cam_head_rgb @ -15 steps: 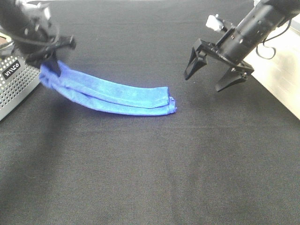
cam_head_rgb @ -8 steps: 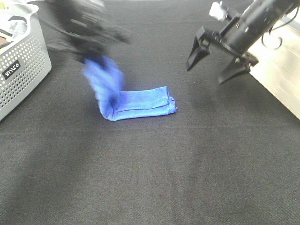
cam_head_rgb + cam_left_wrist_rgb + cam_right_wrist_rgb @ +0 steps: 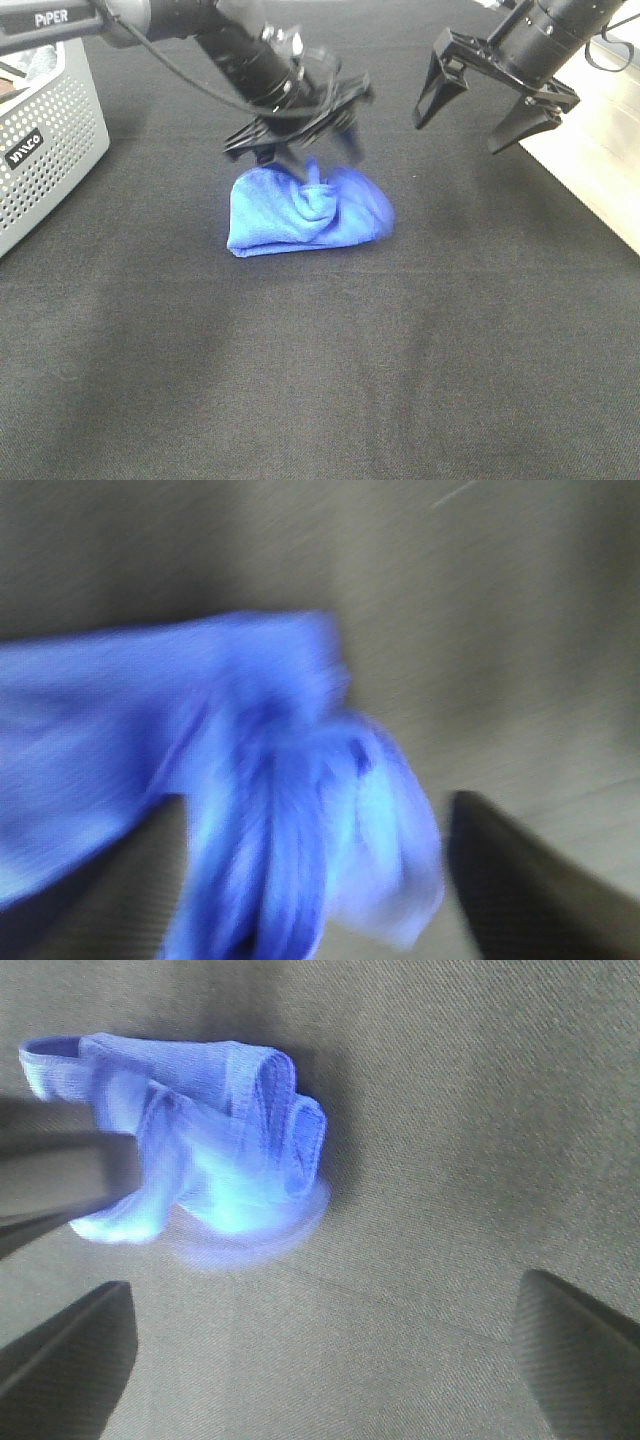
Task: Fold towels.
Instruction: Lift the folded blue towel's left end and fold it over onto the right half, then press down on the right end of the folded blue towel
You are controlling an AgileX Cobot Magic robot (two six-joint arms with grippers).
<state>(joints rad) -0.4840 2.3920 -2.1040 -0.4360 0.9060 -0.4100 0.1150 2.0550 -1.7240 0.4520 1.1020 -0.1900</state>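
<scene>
Exterior high: blue towel (image 3: 290, 215), bunched on black worktop (image 3: 320, 380); left hand (image 3: 310, 158) just above towel, spread apart (wrist view blurred); right hand (image 3: 472, 112) well apart from towel, spread wide.

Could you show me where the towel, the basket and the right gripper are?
Towel (image 3: 300, 212): high camera view, middle of the bunched blue cloth.
Basket (image 3: 50, 120): high camera view, its perforated grey side wall.
Right gripper (image 3: 460, 134): high camera view, midway between its open fingertips.

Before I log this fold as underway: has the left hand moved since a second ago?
Yes. The left hand has swung right, away from the grey basket, bringing one end of the blue towel over the rest.
</scene>
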